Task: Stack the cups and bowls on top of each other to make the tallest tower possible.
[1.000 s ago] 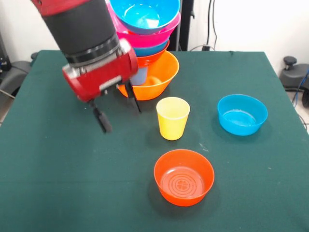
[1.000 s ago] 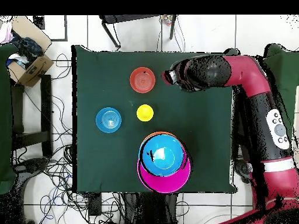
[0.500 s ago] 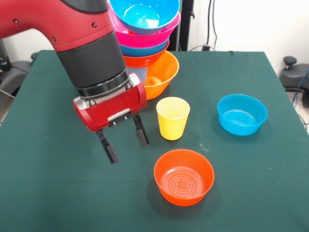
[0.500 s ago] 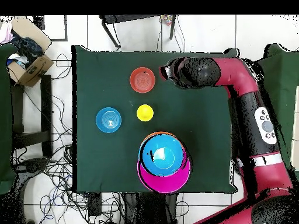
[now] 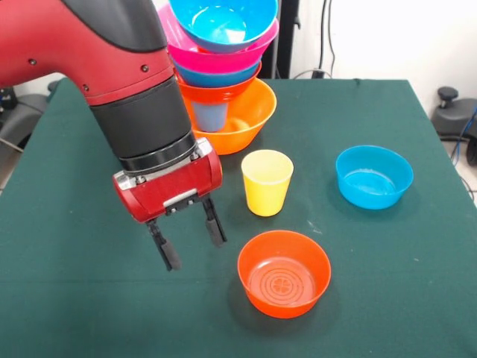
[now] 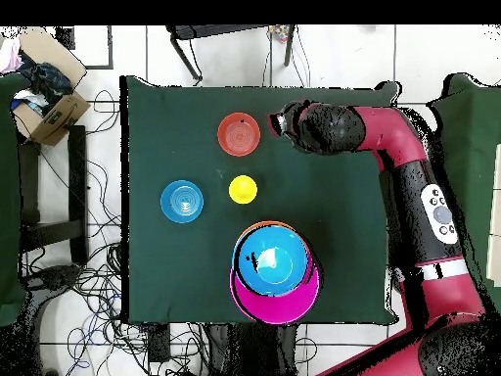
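1. The tower [image 5: 223, 67] stands at the counter's [image 5: 89, 298] far edge: big orange bowl [image 5: 246, 119] as base, a blue bowl [image 5: 223, 21] on top.
2. Three pieces wait loose: yellow cup [image 5: 266, 181], red-orange bowl [image 5: 284, 273], small blue bowl [image 5: 373, 176].
3. The gripper [image 5: 187, 234] hovers empty, fingers spread, just beside the red-orange bowl.
4. Likely next: straddle that bowl's near rim, one finger inside, and close gently so the glossy wall does not slip.
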